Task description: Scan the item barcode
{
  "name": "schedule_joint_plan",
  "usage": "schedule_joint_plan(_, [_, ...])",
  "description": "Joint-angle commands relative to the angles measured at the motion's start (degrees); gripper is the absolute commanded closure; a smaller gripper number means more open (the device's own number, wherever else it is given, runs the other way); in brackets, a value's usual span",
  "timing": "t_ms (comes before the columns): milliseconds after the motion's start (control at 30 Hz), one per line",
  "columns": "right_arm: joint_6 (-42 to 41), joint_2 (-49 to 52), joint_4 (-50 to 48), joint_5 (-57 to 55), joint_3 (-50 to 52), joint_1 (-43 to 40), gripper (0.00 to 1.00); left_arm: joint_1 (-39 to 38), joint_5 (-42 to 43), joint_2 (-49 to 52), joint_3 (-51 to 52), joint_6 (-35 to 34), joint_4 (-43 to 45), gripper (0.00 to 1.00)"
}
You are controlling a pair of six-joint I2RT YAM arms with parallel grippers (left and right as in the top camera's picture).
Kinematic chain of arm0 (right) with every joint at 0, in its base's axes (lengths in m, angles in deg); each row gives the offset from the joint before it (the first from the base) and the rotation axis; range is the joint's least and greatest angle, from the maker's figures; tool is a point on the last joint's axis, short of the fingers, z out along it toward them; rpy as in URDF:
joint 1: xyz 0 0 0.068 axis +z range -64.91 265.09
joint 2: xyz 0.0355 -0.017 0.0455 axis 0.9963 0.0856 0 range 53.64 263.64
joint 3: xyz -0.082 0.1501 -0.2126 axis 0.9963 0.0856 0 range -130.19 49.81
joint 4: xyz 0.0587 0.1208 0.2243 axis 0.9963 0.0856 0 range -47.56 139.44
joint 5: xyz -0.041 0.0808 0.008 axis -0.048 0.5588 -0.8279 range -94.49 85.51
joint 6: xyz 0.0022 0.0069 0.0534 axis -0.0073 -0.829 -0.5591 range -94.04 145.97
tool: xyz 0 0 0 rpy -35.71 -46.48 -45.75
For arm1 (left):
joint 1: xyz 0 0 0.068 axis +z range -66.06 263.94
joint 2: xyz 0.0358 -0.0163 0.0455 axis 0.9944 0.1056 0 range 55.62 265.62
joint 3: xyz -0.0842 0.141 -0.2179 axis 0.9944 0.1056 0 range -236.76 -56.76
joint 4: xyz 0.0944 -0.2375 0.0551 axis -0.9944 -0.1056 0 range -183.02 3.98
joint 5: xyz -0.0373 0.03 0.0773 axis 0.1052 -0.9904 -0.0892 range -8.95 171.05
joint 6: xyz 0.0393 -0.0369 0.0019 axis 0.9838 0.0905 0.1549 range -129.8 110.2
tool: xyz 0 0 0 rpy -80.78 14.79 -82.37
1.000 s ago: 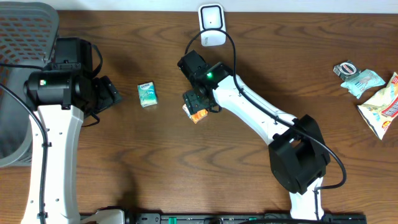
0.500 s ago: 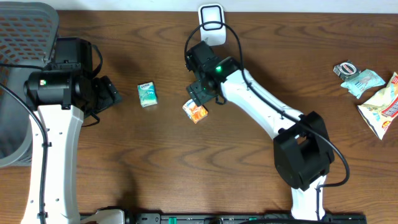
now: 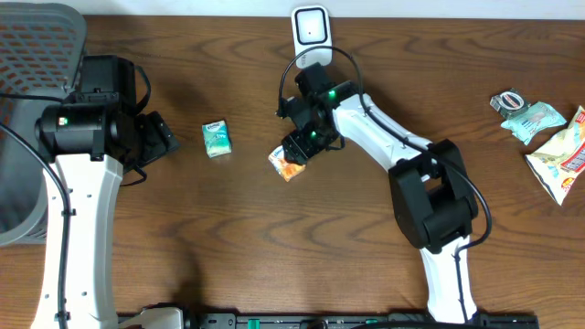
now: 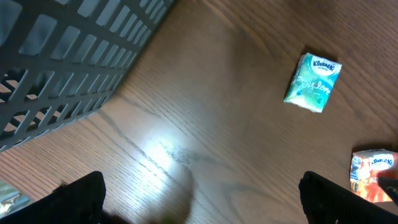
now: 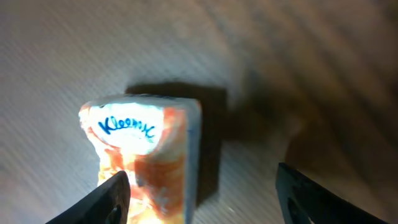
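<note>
we look down on a dark brown wooden worktop (image 3: 228, 247) with long, wavy grain running across it. along its far edge we see a thin pale strip (image 3: 183, 7), a wall or a bare surface; we cannot tell which. a grey mesh basket (image 3: 32, 41) fills the far left corner and runs down the left edge, its grid of openings seen close up from the left wrist. a black rail (image 3: 302, 321) lines the near edge. a soft white glare (image 4: 163, 154) shines on the wood beside the basket, and dim shadows lie across the grain.
</note>
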Motion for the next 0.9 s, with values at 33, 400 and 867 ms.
schedule_joint_plan(33, [1.9, 2.3, 0.1, 3.6, 0.2, 0.2, 0.34, 0.3, -0.5, 0.2, -0.2, -0.5, -0.2, 0.02])
schedule_joint_plan(400, [-2.2, 5.5, 0.4, 3.9, 0.2, 0.2, 0.71, 0.3, -0.5, 0.2, -0.2, -0.5, -0.2, 0.02])
schedule_joint_plan(867, [-2.3, 5.3, -0.5, 32.9, 0.0, -2.4, 0.99, 0.3, -0.5, 0.2, -0.2, -0.5, -0.2, 0.02])
